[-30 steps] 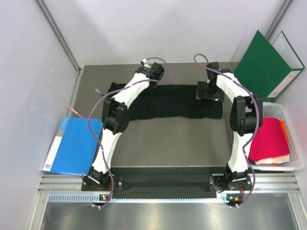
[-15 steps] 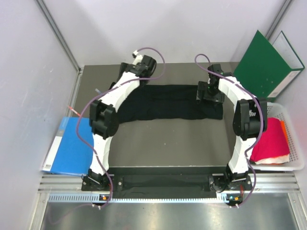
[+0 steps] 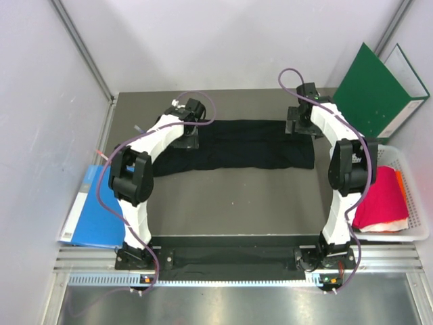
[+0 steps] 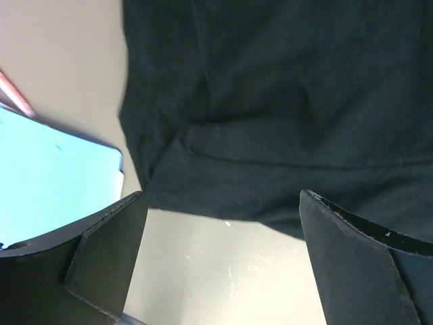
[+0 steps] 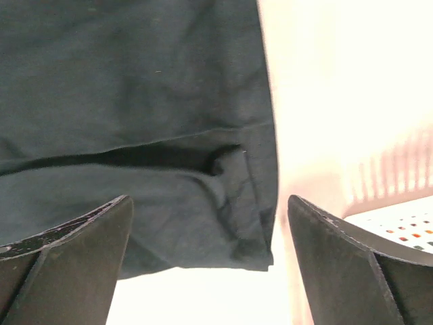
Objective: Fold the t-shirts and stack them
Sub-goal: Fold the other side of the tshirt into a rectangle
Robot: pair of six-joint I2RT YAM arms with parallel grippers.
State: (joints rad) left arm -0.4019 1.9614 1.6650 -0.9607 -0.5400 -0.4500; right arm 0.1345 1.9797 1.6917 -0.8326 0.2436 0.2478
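The black shirt (image 3: 243, 144) is lying flat across the far half of the tabletop (image 3: 237, 200), doubled into a long band running left to right, with a lengthwise crease showing along it. The red shirt (image 3: 379, 196) is sitting bundled in the basket (image 3: 421, 203) at the right edge, well apart from the black one.

Being thin, limp cloth, the black shirt is likely weighing very little and offering no stiffness. It will probably be sagging and dragging wherever it is unsupported, and its layers may be sliding over one another if only the top one is pinched. The safest holds look to be the two corners of one short end, taken through every layer, so the band can be carried over onto itself.

The left tool (image 3: 187, 139) is hovering over the band's left end, fingers wide apart and gripping nothing. Its wrist view is showing the shirt's rumpled edge between them, with the blue folder (image 4: 47, 172) just beyond. The right tool (image 3: 300, 125) is hanging over the right end near the far corner, likewise spread and empty.
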